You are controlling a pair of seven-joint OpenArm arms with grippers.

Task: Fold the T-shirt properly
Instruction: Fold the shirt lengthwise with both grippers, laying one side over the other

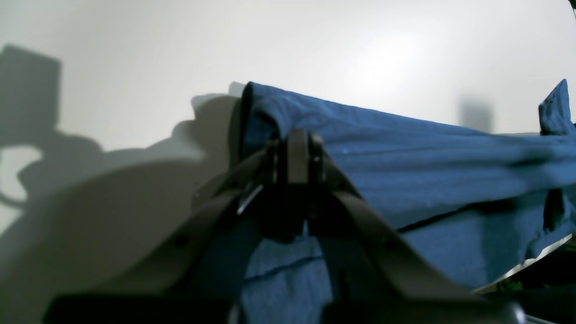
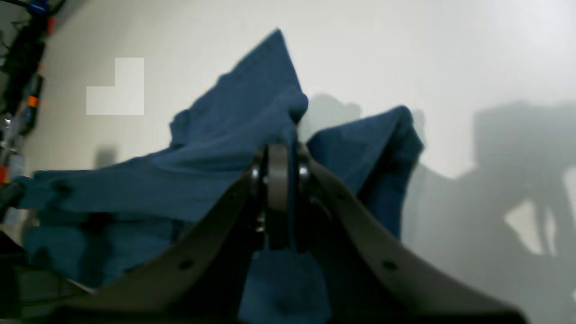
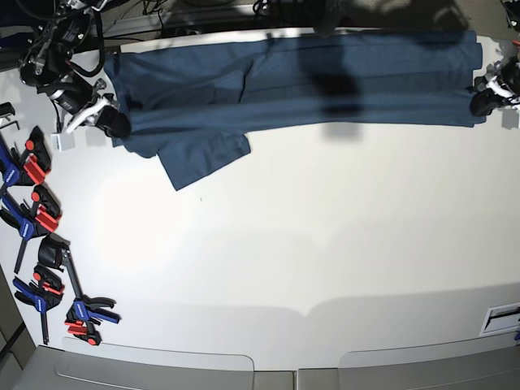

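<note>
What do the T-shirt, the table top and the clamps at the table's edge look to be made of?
T-shirt: soft knit fabric, likely cotton, matte navy; it creases and drapes where the fingers pinch it.
Table top: smooth white board, probably laminate, with a faint sheen.
Clamps: apparently black bars with blue bodies and red parts, probably plastic; too small to confirm.

Base view: overhead, far up, straight down on the white table [image 3: 284, 260]. Wrist views: low and close behind each gripper, left gripper [image 1: 294, 153] and right gripper [image 2: 279, 175], facing steeply down at the tabletop. Shared by all three: the T-shirt [image 3: 309, 77], stretched along the table's far edge.
</note>
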